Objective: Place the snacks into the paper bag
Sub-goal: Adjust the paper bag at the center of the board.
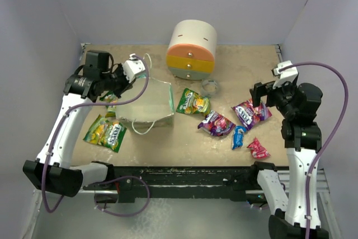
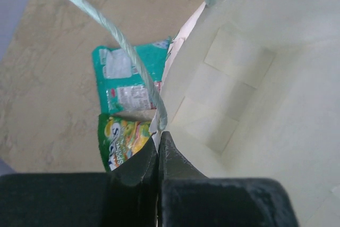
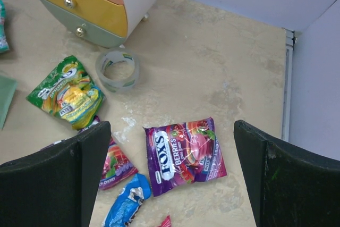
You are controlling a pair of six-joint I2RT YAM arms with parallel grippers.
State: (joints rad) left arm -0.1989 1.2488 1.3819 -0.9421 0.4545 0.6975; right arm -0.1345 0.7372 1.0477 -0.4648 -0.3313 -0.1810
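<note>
The pale mint-green boxy paper bag (image 1: 146,115) stands left of centre, its far-left rim pinched between the left gripper's (image 2: 158,147) pressed-together fingers. The right gripper (image 1: 262,96), the nearer arm, hovers with fingers spread directly over the shiny purple snack packet (image 3: 185,152), whose long axis runs roughly left-right.

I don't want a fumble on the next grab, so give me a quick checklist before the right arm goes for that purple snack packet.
1. Left pincer shut on paper bag rim: ok.
2. Bag mouth open: ok.
3. Right pincer open: ok.
4. Purple packet lies between its fingers: ok.
5. Pink-purple packet clear of fingers: not ok, one finger overlaps it.
6. Height above packet: cannot tell.
</note>
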